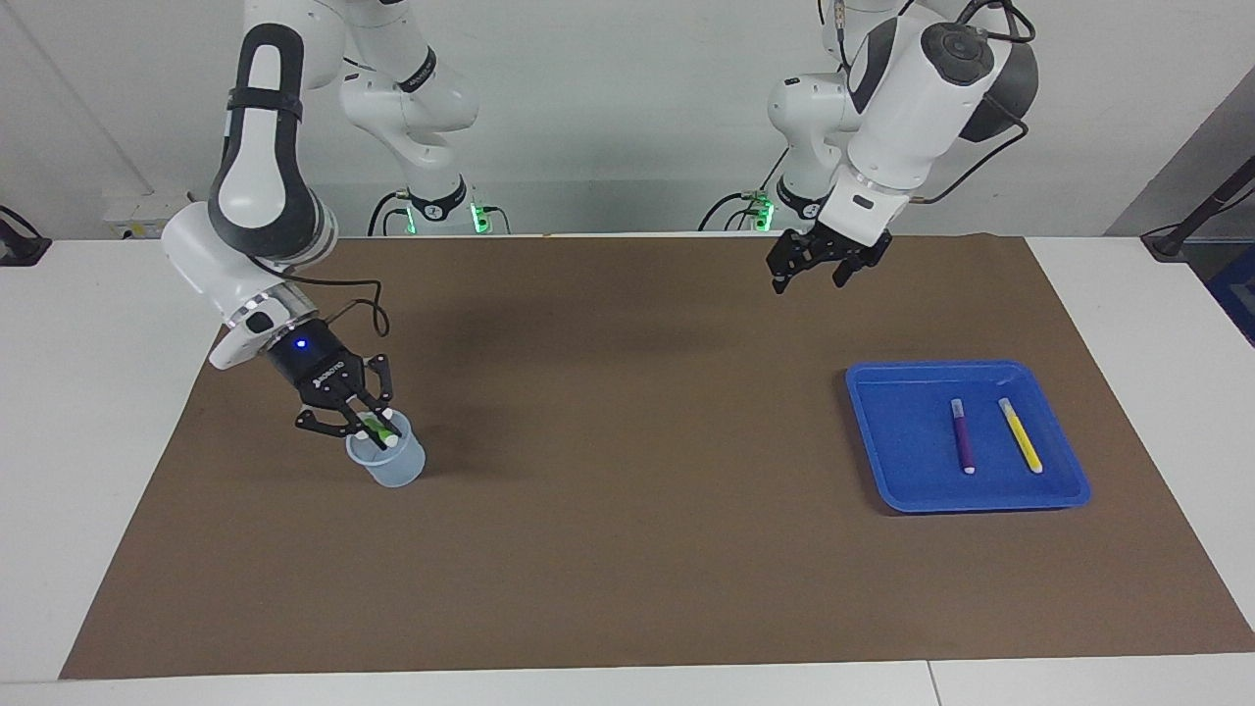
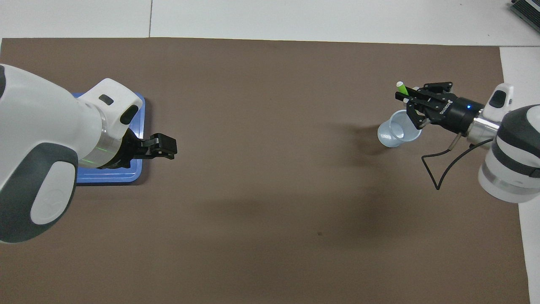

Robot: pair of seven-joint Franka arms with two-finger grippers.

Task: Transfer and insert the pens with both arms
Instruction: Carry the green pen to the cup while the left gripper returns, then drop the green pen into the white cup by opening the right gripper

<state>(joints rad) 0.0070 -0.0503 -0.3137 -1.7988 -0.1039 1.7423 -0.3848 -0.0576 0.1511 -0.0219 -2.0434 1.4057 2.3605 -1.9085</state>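
Note:
My right gripper (image 1: 368,424) is shut on the green pen (image 1: 377,428), which tilts with its white tip just over the rim of a translucent cup (image 1: 387,463). From overhead, the right gripper (image 2: 407,99) holds the green pen (image 2: 403,89) above the cup (image 2: 396,133). The purple pen (image 1: 963,436) and yellow pen (image 1: 1020,434) lie side by side in the blue tray (image 1: 902,431). My left gripper (image 1: 808,284) hangs open and empty above the mat, off the tray's corner. Overhead, the left arm covers both tray pens, and the left gripper (image 2: 168,148) shows beside the tray (image 2: 109,177).
A brown mat (image 1: 627,549) covers most of the white table. The cup stands toward the right arm's end and the tray toward the left arm's end. A loose black cable (image 1: 368,294) loops from the right wrist.

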